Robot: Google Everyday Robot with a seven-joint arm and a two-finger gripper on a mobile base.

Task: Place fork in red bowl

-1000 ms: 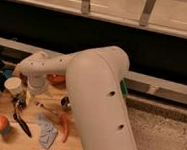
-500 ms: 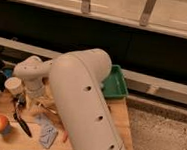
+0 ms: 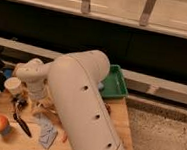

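Note:
My big white arm (image 3: pixel 79 103) fills the middle of the view and reaches down over the wooden table (image 3: pixel 117 124). Its wrist (image 3: pixel 32 77) bends down at the left. The gripper (image 3: pixel 42 107) hangs just below the wrist, low over the table, largely covered by the arm. The fork shows in part below the gripper. The red bowl is hidden behind the arm.
A white cup (image 3: pixel 13 86) stands at the table's left. A black-handled tool (image 3: pixel 21 123), a grey cloth (image 3: pixel 45 133) and an apple (image 3: pixel 0 124) lie in front. A green tray (image 3: pixel 115 83) sits at the back right. A thin red chili (image 3: pixel 64 136) lies by the arm.
The arm has swung further across the table and towards the camera. It now covers the red bowl and the middle of the table that showed one second ago.

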